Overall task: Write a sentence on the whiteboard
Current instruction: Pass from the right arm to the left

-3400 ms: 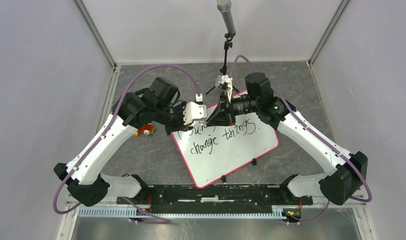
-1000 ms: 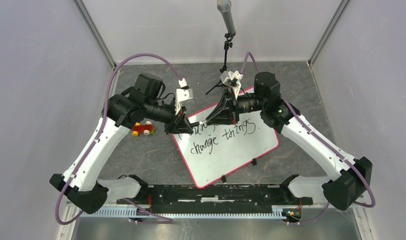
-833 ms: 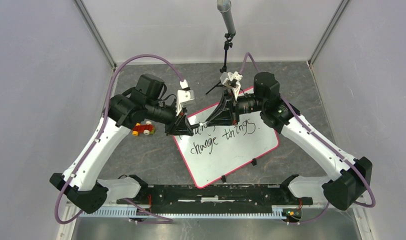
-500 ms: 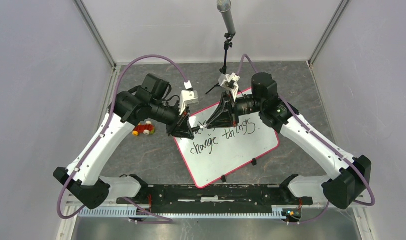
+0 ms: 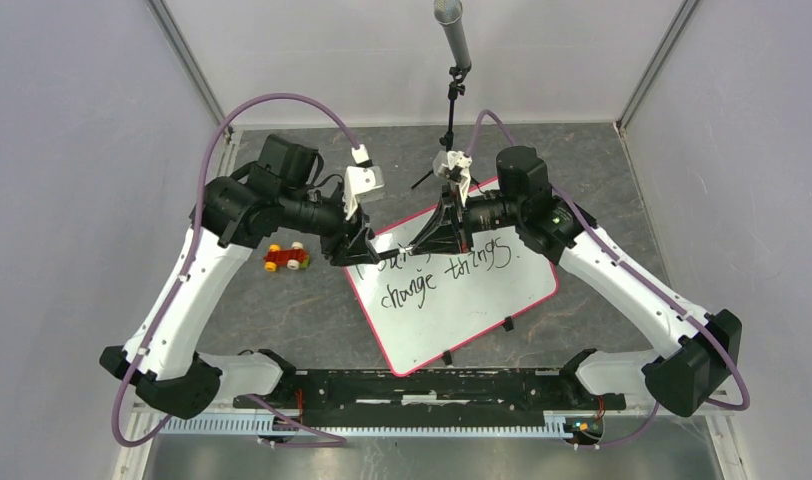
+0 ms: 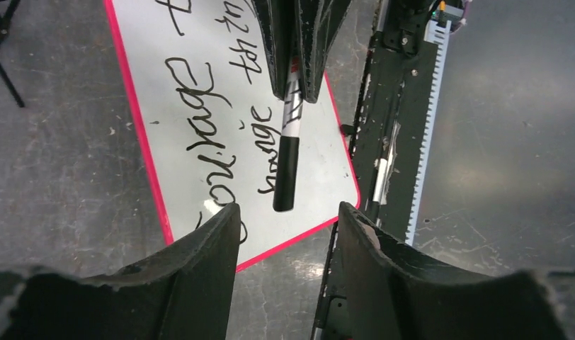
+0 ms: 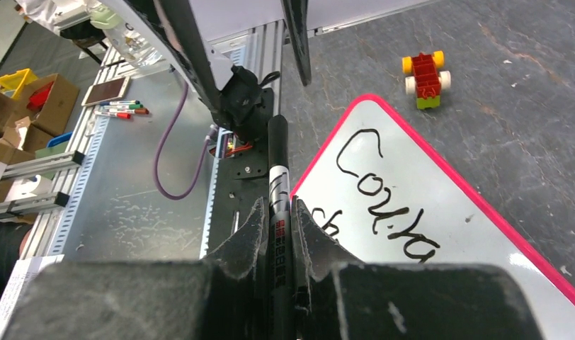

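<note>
The whiteboard (image 5: pixel 502 290) lies tilted on the table, white with a pink-red rim, and carries the sentence (image 5: pixel 437 272) in black script on two lines. My right gripper (image 5: pixel 416 245) is shut on a marker (image 7: pixel 277 170), holding it level high above the board's upper left part. The marker's black capped end (image 6: pixel 286 173) points at my left gripper (image 6: pixel 288 216). That gripper stands open a short way off it, with nothing between its fingers. In the right wrist view the whiteboard (image 7: pixel 476 248) shows the word "courage". In the top view the left gripper (image 5: pixel 367 252) hangs over the board's left corner.
A small red and yellow toy car (image 5: pixel 286 259) sits on the grey table left of the board. A microphone stand (image 5: pixel 452 70) rises at the back centre. The black rail (image 5: pixel 422 388) with both arm bases runs along the near edge. Side walls close in the table.
My left gripper has opened and risen a little, still near the marker's capped end. The right gripper kept its hold on the marker and barely moved.
</note>
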